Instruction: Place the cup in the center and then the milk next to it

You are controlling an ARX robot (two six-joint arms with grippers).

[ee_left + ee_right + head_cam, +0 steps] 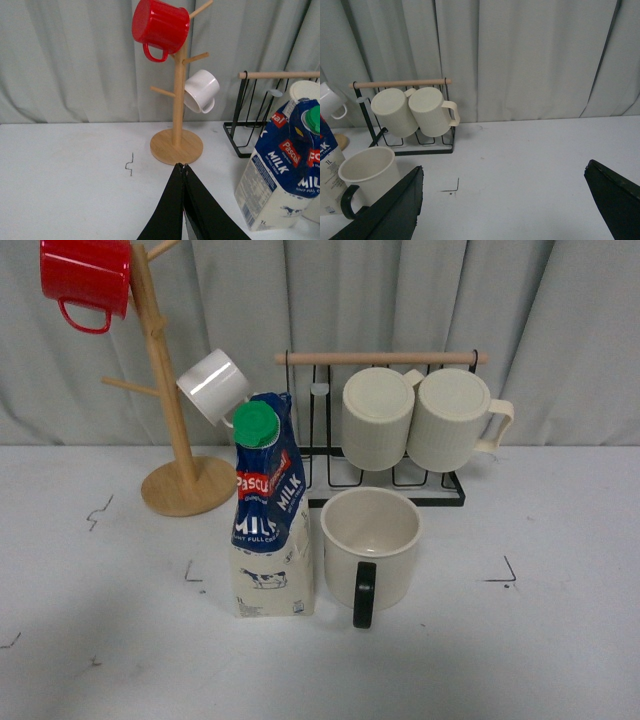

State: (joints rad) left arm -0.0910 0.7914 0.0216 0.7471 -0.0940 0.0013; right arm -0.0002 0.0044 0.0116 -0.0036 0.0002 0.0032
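Note:
The cup (370, 540), a wide cream mug with a black loop handle turned toward the camera, stands upright in the middle of the table. The milk carton (268, 510), blue above, cream below, green cap, stands upright just left of it, nearly touching. The cup (367, 172) and a strip of the milk carton (329, 165) also show in the right wrist view. The milk carton (282, 165) shows in the left wrist view. My left gripper (184, 167) is shut and empty, left of the carton. My right gripper (504, 185) is open and empty, right of the cup.
A wooden mug tree (180, 460) at the back left carries a red mug (85, 280) and a small white mug (213, 386). A black wire rack (400, 475) behind the cup holds two ribbed cream mugs (420, 418). Grey curtains hang behind the table.

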